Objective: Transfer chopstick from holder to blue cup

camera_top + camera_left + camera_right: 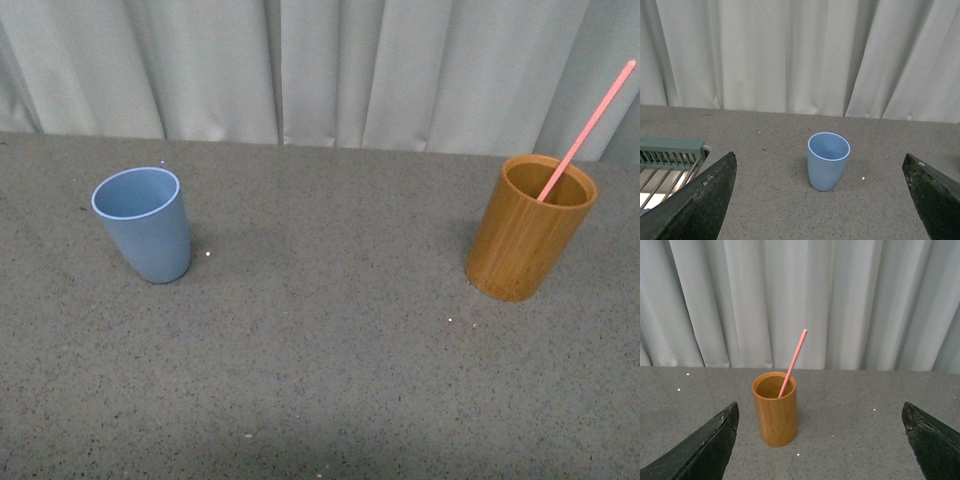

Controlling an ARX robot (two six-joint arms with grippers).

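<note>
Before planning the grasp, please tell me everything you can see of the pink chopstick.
The chopstick is one thin, straight pink stick, plastic by its look. It stands tilted inside the wooden-looking holder, lower end hidden in it, upper end rising above the rim toward the right in the front view. Only the holder touches it.

the holder [520,245] looks like smooth wood (fine vertical grain), the blue cup [150,235] matt plastic, the chopstick [590,125] smooth, the table [330,330] speckled and gritty, the curtain [330,60] cloth.
</note>
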